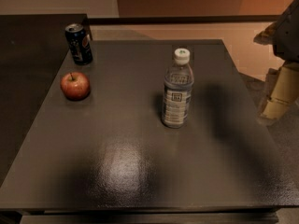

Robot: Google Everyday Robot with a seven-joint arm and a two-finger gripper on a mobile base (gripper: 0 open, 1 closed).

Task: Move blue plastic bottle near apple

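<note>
1. My pincer [274,102] hangs at the right edge of the view, off the right side of the surface [140,171] and above the floor [285,139] beside it. It shows as pale, cream-coloured parts below the darker bulk of my arm [287,36].
2. My pincer is fully open, though it is partly cut off by the edge of the view. It holds nothing that I can see and touches none of the things on the surface.
3. The blue plastic bottle [177,92] stands upright a little right of the middle of the dark surface. Its white cap [181,55] is on, and its pale label [176,96] faces the camera. It is the tallest thing here.
4. The bottle is apart from my pincer, with a stretch of bare surface and the surface's right edge between them.
5. The apple [74,85] sits towards the left side of the surface, red with yellowish patches and its short stem pointing up. It is well apart from the bottle, with open surface between the two.
6. A dark blue soda can [78,43] stands upright just beyond the apple, at the far left corner. It is near the apple but not touching it.
7. A second dark top [28,55] adjoins the surface on the left. The can is right by that seam, and I cannot tell which of the two it stands on.
8. The near half of the surface shows a soft sheen of reflected light.
</note>
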